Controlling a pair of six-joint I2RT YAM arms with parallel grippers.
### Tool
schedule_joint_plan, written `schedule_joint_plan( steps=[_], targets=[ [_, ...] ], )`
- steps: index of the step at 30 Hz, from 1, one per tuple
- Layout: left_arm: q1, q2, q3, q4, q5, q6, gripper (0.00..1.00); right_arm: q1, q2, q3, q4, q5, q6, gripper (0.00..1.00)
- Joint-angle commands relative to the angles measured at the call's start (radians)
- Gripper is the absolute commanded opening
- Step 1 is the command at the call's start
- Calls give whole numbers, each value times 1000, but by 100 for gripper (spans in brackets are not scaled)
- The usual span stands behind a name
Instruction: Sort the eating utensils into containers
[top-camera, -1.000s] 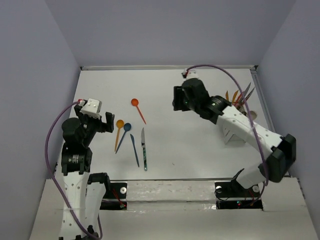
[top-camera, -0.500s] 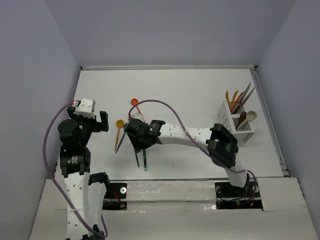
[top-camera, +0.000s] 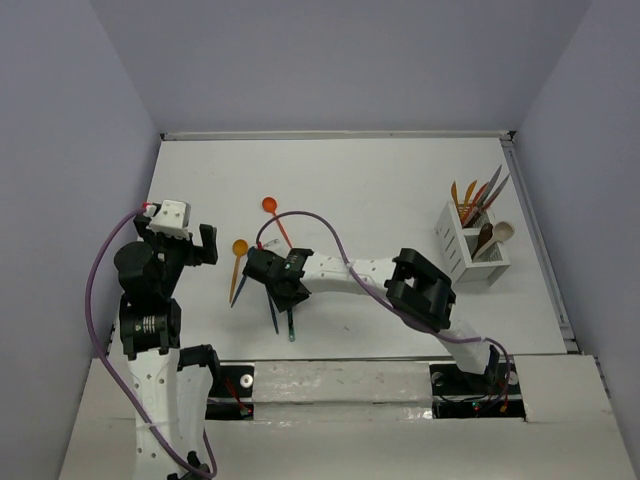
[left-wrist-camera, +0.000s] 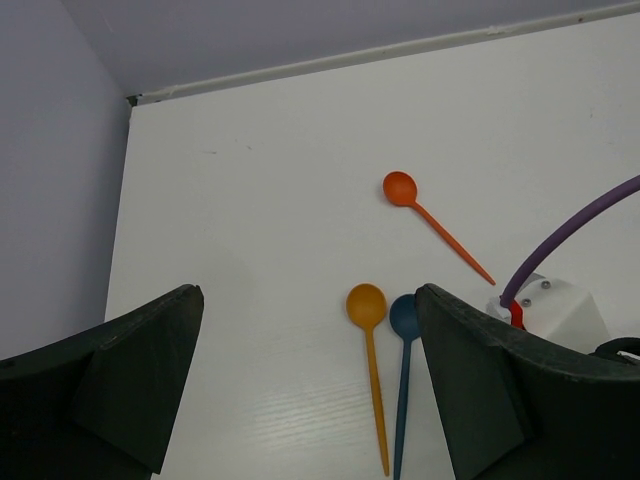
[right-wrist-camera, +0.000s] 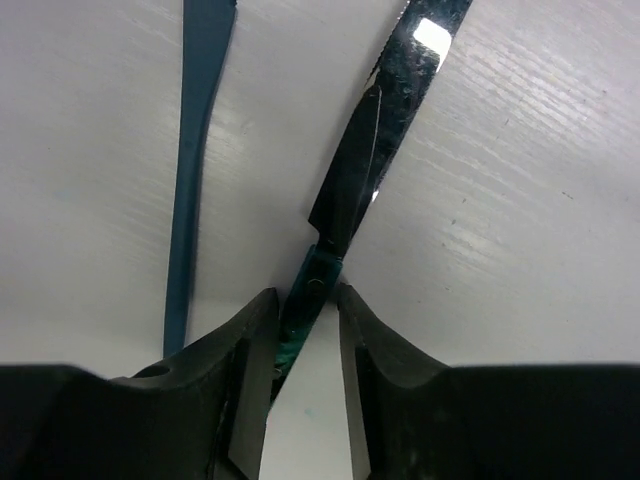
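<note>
The right end effector (right-wrist-camera: 305, 300) is low over the surface (top-camera: 380, 190), at about 8 o'clock from its middle. Its two fingers stand close on both sides of the teal handle of the knife (right-wrist-camera: 385, 130), which lies flat. Whether they press it, I cannot tell. A blue utensil (right-wrist-camera: 195, 150) lies just beside the knife, at its 9 o'clock. The left end effector (left-wrist-camera: 310, 390) is wide open and holds nothing. The white caddy (top-camera: 450, 255) stands at 3 o'clock, with sorted utensils (top-camera: 480, 195) upright inside.

Right pincer (top-camera: 287, 288) low over teal-handled knife (top-camera: 291, 328), blue utensil (top-camera: 238, 256) just left, white caddy (top-camera: 462, 252) well apart at right
</note>
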Motion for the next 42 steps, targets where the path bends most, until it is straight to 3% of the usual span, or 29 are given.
schedule_joint_plan(
  steps=[1,6,11,18,21,23,25,27,28,29,30,32,35,42],
  targets=[
    [12,-15,0,34,31,12,99,9,18,-37,-20,-30,31,31],
    [18,-24,5,31,37,12,99,9,-14,-147,-10,-2,63,22],
    [21,-23,5,29,49,15,99,-11,-91,-272,-1,63,108,0],
    [25,-23,3,28,57,16,99,-11,-344,-405,122,157,-13,0],
    [26,-14,3,25,80,24,99,-11,-535,-434,159,276,-84,0],
    [26,-6,5,23,89,25,99,-20,-684,-460,211,448,-156,0],
    [28,0,5,23,86,27,99,-78,-781,-496,286,584,-216,0],
    [28,3,3,23,89,28,99,-208,-938,-662,634,613,-413,0],
    [28,3,3,22,91,30,99,-262,-995,-663,636,616,-414,0],
    [28,5,3,19,98,30,99,-320,-1101,-810,929,616,-534,0],
    [28,5,3,18,101,30,99,-463,-1146,-882,1064,596,-561,0],
    [28,5,3,17,104,32,99,-616,-1209,-985,1253,576,-508,0],
    [28,5,3,15,114,35,99,-837,-1221,-1028,1280,542,-428,0],
    [29,16,3,9,129,36,99,-949,-1031,-967,1368,525,-521,0]
  ],
)
